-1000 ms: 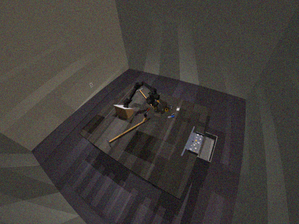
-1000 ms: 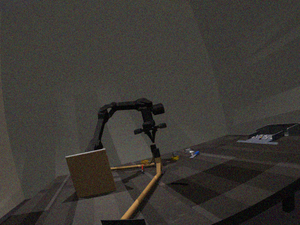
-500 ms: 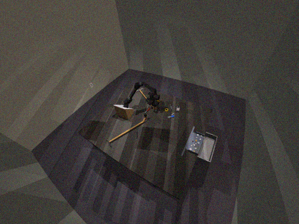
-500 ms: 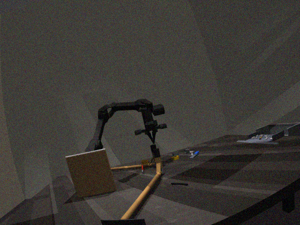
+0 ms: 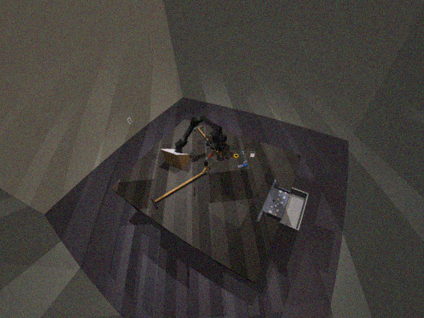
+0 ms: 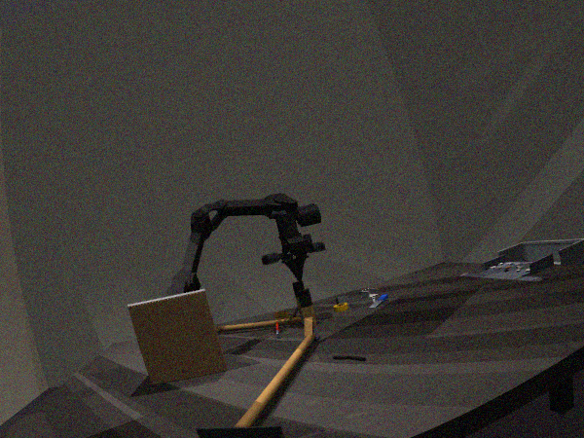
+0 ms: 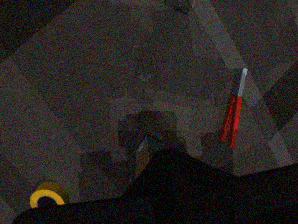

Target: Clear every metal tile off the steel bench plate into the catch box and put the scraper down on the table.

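Note:
My gripper (image 6: 298, 278) is shut and empty, pointing down just above the upright black grip of the long scraper. The long scraper (image 5: 180, 186) (image 6: 284, 374) lies on the table, with its wooden pole running away from the arm to a dark blade. Its grip end bends up under my fingers; whether they touch it I cannot tell. Small metal tiles (image 5: 278, 199) (image 6: 506, 267) are scattered on the steel bench plate (image 5: 267, 204). The open catch box (image 5: 295, 210) adjoins the plate's far end. In the wrist view the fingertips are mostly dark.
A shorter wooden-handled tool (image 5: 202, 133) (image 6: 253, 323) lies behind the gripper. A brown panel (image 5: 180, 160) (image 6: 177, 336) stands by the arm's base. Red-handled pliers (image 7: 236, 117), a yellow ring (image 6: 341, 307) (image 7: 59, 191), a blue-handled tool (image 5: 244, 165) and a white block (image 5: 252, 154) lie nearby.

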Robot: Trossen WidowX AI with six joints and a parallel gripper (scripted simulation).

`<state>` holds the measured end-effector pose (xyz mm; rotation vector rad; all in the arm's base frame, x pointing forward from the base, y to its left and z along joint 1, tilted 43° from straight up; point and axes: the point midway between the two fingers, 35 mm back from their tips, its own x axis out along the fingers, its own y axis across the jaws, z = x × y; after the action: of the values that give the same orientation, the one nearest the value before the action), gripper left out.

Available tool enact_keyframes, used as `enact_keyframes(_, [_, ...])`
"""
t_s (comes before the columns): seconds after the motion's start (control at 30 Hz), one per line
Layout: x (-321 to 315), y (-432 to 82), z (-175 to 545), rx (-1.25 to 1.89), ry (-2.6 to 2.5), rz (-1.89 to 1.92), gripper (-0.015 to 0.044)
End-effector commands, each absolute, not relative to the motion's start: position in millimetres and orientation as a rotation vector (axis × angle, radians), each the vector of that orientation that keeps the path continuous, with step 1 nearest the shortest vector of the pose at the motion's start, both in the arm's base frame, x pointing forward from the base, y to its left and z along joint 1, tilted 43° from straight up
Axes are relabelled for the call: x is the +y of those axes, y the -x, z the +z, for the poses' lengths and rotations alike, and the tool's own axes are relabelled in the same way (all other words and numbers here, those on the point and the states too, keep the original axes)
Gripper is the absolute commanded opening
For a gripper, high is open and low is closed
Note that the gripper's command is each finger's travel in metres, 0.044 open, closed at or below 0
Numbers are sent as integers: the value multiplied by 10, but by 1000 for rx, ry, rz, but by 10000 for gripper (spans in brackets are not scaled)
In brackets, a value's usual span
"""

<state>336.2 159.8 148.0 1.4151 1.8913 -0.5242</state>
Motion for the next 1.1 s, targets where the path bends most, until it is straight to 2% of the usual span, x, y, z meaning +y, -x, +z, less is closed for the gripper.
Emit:
enact_keyframes(0.0, [1608,-3361,1480,1893,-1385,-467,0])
enact_keyframes(1.07, [1668,-3353,1416,1843,-1048,16,0])
